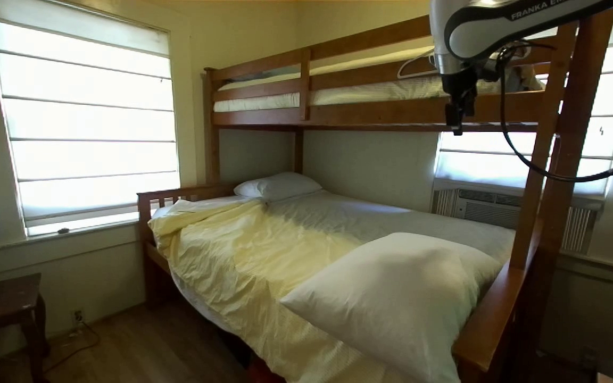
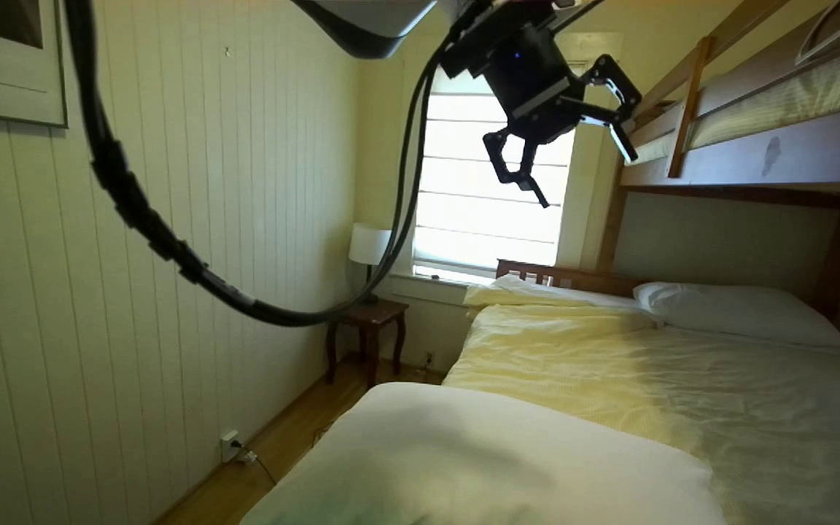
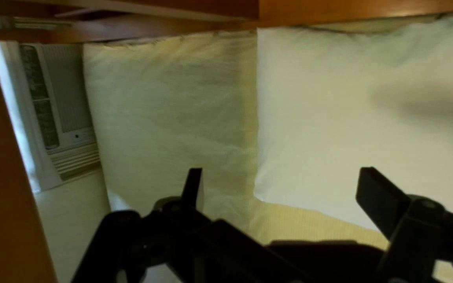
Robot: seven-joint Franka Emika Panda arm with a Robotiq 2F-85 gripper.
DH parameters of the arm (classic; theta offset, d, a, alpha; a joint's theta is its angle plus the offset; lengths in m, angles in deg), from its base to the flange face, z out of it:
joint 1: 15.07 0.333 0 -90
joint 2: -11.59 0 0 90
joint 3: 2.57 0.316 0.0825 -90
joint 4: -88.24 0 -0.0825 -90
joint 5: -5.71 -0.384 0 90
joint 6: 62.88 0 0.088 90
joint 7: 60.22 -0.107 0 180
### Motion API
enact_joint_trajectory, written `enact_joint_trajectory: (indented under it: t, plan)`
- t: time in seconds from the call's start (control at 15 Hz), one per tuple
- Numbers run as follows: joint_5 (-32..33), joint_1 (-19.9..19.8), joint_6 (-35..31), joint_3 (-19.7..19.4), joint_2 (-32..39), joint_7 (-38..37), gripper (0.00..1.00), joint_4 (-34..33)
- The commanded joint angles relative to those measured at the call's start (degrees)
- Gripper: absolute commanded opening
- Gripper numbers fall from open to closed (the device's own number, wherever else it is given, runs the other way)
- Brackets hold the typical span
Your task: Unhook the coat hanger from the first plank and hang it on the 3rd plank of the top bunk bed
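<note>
Top bunk bed [image 1: 370, 113]: 3 boards [image 1: 370, 41] along its visible long side enclose a mattress [image 1: 381, 94]. Items [image 1: 527, 78] beside the arm [image 1: 477, 37] are partly hidden by the cable [image 1: 578, 179] and cannot be identified. Lower bed [image 1: 493, 319]: bears yellow bedding [image 1: 306, 244], a large white pillow [image 1: 391, 292] at the near end and a smaller pillow [image 1: 288, 186] at the far end.

Coat hanger [image 1: 407, 62]: located on the long side of the top bunk bed, its pale loop seen across the middle board [image 1: 359, 76] in an exterior view, where the arm covers the remainder. The hook cannot be made out; which board bears it cannot be determined. The hanger [image 2: 821, 47] also runs past the edge of an exterior view.

Gripper [image 2: 589, 181]: fingers [image 3: 380, 198] set wide apart, clear of the hanger; from the side, in an exterior view, they overlap and the gap is unreadable. In the wrist view the large pillow is cut off at the right edge. A bedpost [image 1: 530, 218] partly hides the air conditioner [image 1: 490, 213].
</note>
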Motion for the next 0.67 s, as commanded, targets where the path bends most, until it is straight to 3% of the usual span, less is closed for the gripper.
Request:
enact_joint_trajectory:
  t: [0.0, 0.33, 0.6]
  plan:
    - [2.07, 1.55, 3.33, -0.69, 0.22, -0.06, 1.0, -0.9]
    - [4.0, 1.84, 6.58, -0.3, 0.58, -0.07, 1.0, -1.33]
    - [19.39, 0.31, 5.04, -1.24, 2.52, 2.47, 1.0, -4.78]
